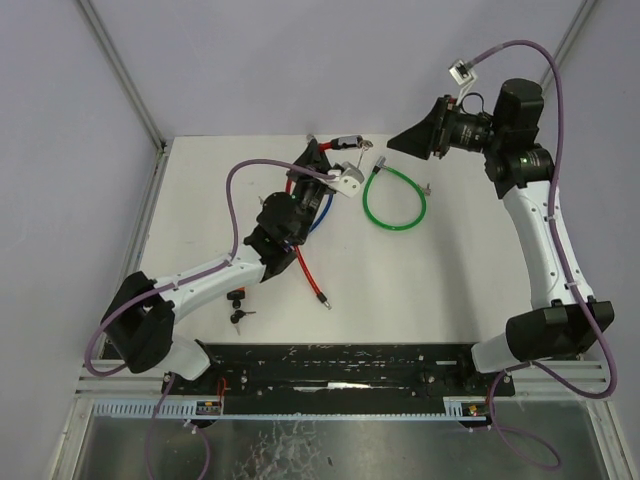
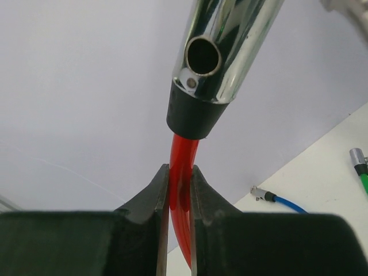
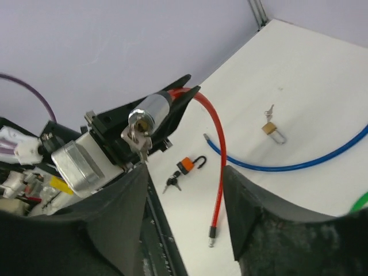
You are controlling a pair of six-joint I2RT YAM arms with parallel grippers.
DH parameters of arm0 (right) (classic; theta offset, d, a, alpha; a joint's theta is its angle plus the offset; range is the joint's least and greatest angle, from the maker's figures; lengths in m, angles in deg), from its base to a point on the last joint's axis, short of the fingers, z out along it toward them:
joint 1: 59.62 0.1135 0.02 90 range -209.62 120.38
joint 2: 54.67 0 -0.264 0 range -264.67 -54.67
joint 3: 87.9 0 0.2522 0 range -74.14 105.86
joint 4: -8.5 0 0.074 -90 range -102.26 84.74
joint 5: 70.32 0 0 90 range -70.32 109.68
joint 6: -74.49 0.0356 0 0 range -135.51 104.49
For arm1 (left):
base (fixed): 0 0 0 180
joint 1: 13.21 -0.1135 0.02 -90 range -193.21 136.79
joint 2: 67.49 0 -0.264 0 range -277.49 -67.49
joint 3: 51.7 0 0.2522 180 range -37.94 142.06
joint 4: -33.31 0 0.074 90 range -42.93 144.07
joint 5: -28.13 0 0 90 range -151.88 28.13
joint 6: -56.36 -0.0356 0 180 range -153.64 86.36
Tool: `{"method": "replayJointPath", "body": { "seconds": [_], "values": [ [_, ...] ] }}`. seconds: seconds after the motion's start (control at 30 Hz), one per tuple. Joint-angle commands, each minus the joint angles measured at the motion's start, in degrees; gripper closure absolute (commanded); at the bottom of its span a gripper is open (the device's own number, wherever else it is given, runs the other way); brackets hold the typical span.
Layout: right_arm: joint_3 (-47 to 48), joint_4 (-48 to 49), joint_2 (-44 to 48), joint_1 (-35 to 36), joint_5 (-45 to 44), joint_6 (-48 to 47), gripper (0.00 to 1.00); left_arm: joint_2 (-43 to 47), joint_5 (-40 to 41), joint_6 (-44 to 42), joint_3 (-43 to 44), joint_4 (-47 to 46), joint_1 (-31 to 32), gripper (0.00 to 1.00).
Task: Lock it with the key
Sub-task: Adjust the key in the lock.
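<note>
My left gripper (image 1: 318,160) is shut on the red cable (image 2: 179,190) of a cable lock, just below its chrome barrel (image 2: 224,52), and holds it raised off the white table. In the right wrist view the barrel (image 3: 150,112) faces the camera with a key (image 3: 136,140) in its keyhole and more keys hanging from it. The red cable (image 3: 219,155) trails down to its free metal tip (image 3: 211,234) on the table. My right gripper (image 1: 398,142) is open and empty, a short way right of the barrel (image 1: 347,143) and pointing at it.
A green cable loop (image 1: 393,200) lies right of the lock. A blue cable (image 3: 287,167) and a small brass padlock (image 3: 270,127) lie nearby. An open orange padlock (image 3: 187,165) and black-headed keys (image 3: 171,184) lie near the left arm. Grey walls stand behind the table.
</note>
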Motion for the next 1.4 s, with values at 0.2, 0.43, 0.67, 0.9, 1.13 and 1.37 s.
{"method": "replayJointPath", "body": {
  "seconds": [0.2,0.43,0.67,0.9,1.13,1.37],
  "values": [
    [-23.9,27.3,10.2,-1.2,18.1,-18.9,0.01,3.3,-4.8,21.5,4.2,7.6,0.3,1.00],
    [-35.1,64.6,4.8,5.2,12.9,-1.3,0.00,4.5,-9.9,39.8,11.7,15.0,0.2,1.00],
    [-33.8,83.2,-2.5,9.4,6.1,13.2,0.03,5.9,-9.9,51.0,14.5,16.9,0.3,1.00],
    [-31.3,73.5,-4.3,12.5,4.3,7.6,0.12,5.9,-9.2,58.1,15.6,17.1,0.5,1.00],
    [-27.2,62.8,-5.8,13.8,4.4,1.2,0.29,5.6,-10.2,61.2,16.6,17.8,1.0,1.00],
    [-22.7,62.9,-7.4,14.1,8.9,2.5,0.77,5.8,-11.4,60.9,17.1,17.8,1.3,1.00]
  ]
}}
